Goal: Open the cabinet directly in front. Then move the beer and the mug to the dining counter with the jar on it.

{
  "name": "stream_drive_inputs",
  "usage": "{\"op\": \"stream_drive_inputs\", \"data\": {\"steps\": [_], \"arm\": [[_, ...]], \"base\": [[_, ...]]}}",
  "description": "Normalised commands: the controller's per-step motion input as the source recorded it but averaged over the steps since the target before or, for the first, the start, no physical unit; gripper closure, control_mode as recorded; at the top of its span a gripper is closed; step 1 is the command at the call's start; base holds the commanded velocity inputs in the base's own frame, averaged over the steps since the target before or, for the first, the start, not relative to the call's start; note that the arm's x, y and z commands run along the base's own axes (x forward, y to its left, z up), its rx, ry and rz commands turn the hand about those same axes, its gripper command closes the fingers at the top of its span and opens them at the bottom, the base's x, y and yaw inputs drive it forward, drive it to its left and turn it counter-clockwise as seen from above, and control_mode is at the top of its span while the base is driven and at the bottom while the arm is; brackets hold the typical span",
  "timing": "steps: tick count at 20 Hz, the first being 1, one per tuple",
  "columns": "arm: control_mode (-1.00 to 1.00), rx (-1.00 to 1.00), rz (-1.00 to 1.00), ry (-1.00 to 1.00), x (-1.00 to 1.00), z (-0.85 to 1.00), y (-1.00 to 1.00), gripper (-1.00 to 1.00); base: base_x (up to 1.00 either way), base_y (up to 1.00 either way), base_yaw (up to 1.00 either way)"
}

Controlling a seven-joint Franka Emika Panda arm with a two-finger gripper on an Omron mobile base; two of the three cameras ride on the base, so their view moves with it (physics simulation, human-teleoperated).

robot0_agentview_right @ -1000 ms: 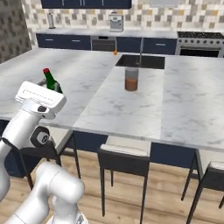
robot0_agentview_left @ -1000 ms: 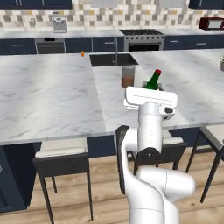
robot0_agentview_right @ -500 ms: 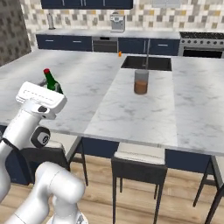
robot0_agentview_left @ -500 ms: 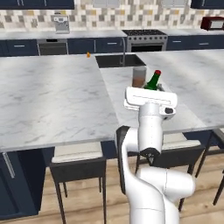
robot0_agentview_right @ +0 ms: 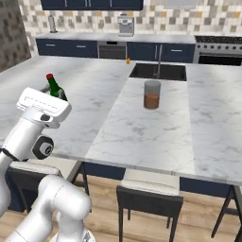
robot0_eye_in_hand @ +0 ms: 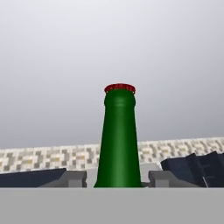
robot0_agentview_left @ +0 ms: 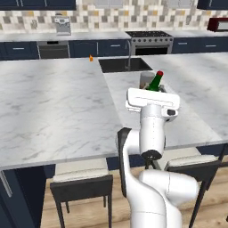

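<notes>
**Beer held at the near edge of the marble worktop**

You have the beer in the pincer. In the hand view the green neck rises straight up between the two grey fingers, red cap on top, and the fingers sit close against the glass on both sides, so the pincer is closed on the bottle. In the left base view only the neck and cap stick out above the white hand; in the right base view the beer tilts a little away from the arm.

Take the jar as your landmark. It stands upright on the dining counter, just on your side of the inset sink, with brown contents in its lower part. The beer is well apart from the jar, nearer to you, and lifted above the marble near the worktop's near edge. In the left base view the jar is mostly hidden behind the bottle and the hand, so you cannot judge the gap from there.

Beyond the jar and the sink, across the floor, runs a row of navy drawers under a far worktop, with a stove along the same wall. Stools are tucked under the near edge of the dining counter.
</notes>
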Motion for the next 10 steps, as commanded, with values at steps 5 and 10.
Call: {"op": "stream_drive_inputs", "data": {"steps": [5,10], "arm": [[-1.0,0.0,0.0,0.04,0.05,0.0,0.0,1.0],[-1.0,0.01,0.01,0.17,0.01,0.0,-0.04,1.0]], "base": [[0.34,0.0,0.0],[0.0,0.0,0.0]]}}
